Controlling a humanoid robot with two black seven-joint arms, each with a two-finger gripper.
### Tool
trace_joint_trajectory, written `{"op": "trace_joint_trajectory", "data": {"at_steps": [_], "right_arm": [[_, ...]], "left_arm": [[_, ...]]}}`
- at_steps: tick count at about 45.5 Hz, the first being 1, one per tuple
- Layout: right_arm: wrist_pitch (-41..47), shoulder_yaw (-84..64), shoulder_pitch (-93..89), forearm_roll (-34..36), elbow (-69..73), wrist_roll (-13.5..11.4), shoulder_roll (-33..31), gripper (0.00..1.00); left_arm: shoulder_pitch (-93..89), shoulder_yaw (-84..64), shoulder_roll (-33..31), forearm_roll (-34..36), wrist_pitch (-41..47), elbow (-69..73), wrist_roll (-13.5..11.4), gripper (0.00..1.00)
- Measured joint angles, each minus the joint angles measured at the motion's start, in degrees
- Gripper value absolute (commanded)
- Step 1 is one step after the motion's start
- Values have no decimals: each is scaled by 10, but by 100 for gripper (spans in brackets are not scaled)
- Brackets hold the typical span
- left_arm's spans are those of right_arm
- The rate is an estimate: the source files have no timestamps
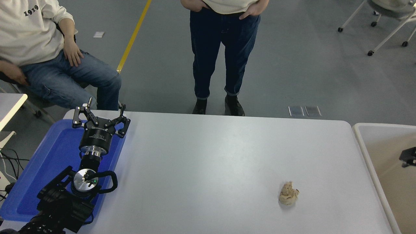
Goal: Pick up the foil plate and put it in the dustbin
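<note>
Head view is showing no foil plate anywhere; the right gripper (409,156) is just edging in over the dustbin (360,143), jaws unreadable. Left gripper (99,114) is resting released over the blue tray (39,175). Better locate the plate before reaching.

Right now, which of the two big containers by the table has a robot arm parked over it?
The flat blue tray at the table's left end: the left arm's open pincer sits over it. At the beige bin on the right, only a black tip pokes in.

White table (211,152) bears blue tray (48,162) and beige wad (288,193).
</note>
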Motion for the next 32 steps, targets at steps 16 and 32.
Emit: {"op": "trace_joint_trajectory", "data": {"at_steps": [16, 32], "right_arm": [[116, -78, 162, -5, 39, 0, 74, 100], [137, -80, 267, -7, 78, 0, 148, 100]], "left_arm": [[0, 0, 0, 0, 0, 0, 0, 100], [0, 0, 0, 0, 0, 0, 0, 100]]}}
